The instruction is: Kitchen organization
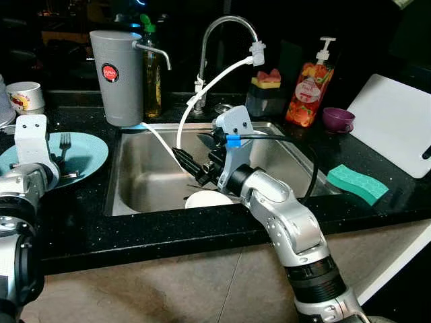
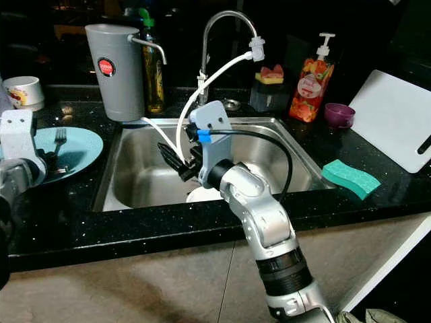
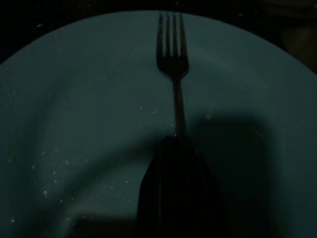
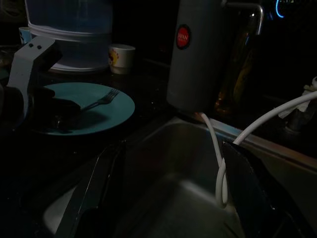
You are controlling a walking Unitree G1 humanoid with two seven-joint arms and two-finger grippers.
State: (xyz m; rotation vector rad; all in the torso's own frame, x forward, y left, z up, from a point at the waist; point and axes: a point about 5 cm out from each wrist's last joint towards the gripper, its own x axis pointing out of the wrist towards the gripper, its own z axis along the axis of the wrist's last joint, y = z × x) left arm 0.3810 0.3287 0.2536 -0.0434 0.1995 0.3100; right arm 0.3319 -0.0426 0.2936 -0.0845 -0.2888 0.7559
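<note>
A dark speckled desk with a steel sink set in it fills the scene. Nearest, the right arm bends up from the desk's front edge and reaches into the sink, its right pincer with both fingers spread apart and holding nothing, above a white dish on the basin floor. At the desk's left edge the left pincer is lowered onto a teal plate, its fingers drawn together over the handle of a fork lying on it. Near the right edge lies a green sponge, beside a white cutting board. Further back stand a grey water filter, the tap, a soap bottle and a purple cup.
</note>
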